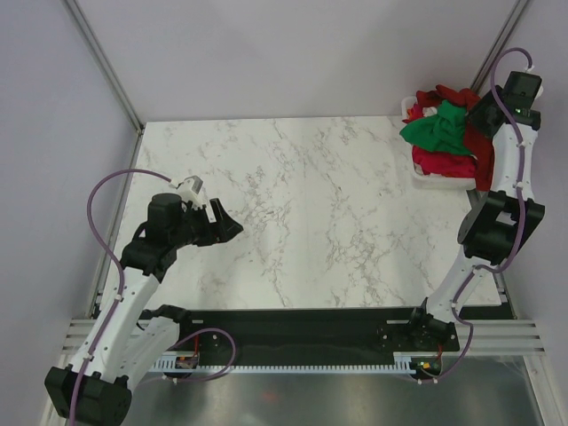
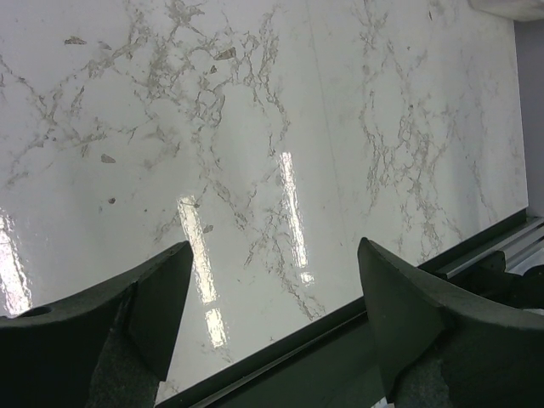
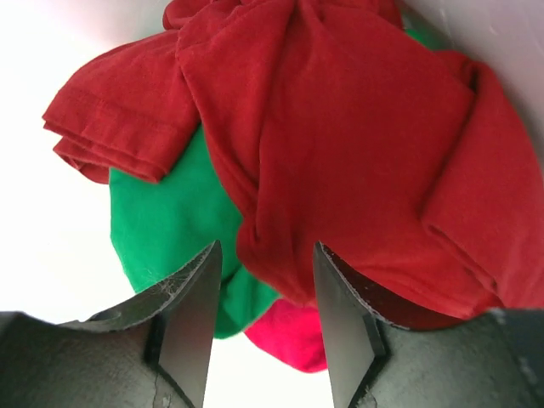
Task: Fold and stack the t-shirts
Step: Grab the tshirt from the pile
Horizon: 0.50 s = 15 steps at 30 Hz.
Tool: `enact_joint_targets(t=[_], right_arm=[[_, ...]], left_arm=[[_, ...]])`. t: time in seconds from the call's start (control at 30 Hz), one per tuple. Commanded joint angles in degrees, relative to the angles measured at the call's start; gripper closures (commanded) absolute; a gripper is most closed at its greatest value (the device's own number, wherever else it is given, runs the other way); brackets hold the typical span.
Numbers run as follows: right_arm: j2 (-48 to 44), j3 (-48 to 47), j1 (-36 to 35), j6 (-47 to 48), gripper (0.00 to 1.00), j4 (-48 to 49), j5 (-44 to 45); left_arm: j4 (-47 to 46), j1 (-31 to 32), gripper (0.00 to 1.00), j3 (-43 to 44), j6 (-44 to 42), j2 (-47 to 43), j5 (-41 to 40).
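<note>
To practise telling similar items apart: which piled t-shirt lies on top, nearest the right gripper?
The dark red t-shirt; it drapes over the bright green t-shirt and the pinker red t-shirt beneath.

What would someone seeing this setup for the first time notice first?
The heap of red and green t-shirts piled in the white basket at the far right corner stands out against the pale marble table. The right gripper hangs just above it, fingers apart over a dark red shirt. The left gripper sits open above bare marble on the left.
</note>
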State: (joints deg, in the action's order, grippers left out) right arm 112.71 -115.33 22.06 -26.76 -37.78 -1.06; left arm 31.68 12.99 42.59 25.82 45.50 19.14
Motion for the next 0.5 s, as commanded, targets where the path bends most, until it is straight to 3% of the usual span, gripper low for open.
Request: enact_joint_targets(t=[0.0,0.1,0.17,0.23,0.27,0.37,0.47], right_arm=[[1.55,-4.2,0.0,-0.83,0.46,0.78,-1.14],[2.43,-4.91,0.0,-0.66,0.47,0.78,-0.88],[2.78,-4.82,-0.09,-0.57,0.53,0.78,-0.52],[2.96,-4.99,0.08,-0.31,0.67,0.78,-0.35],[3.05,-5.08,0.0,-0.39,0.81,0.69,-0.35],[2.78,-5.78,0.08,-0.04,1.0,0.25,0.53],[2.78,-8.49,0.08,0.22,1.0,-1.23,2.01]], left_arm=[[0.22,0.19,0.14,2.41,-2.09,0.21,0.99],[0.13,0.19,0.14,2.41,-2.09,0.56,1.08],[0.22,0.19,0.14,2.5,-2.01,0.91,1.08],[0.14,0.28,0.14,2.41,-2.01,1.0,1.17],[0.22,0.19,0.14,2.5,-2.01,1.17,1.17],[0.13,0.19,0.15,2.41,-2.01,1.09,1.25],[0.13,0.19,0.15,2.5,-2.01,0.82,1.17]])
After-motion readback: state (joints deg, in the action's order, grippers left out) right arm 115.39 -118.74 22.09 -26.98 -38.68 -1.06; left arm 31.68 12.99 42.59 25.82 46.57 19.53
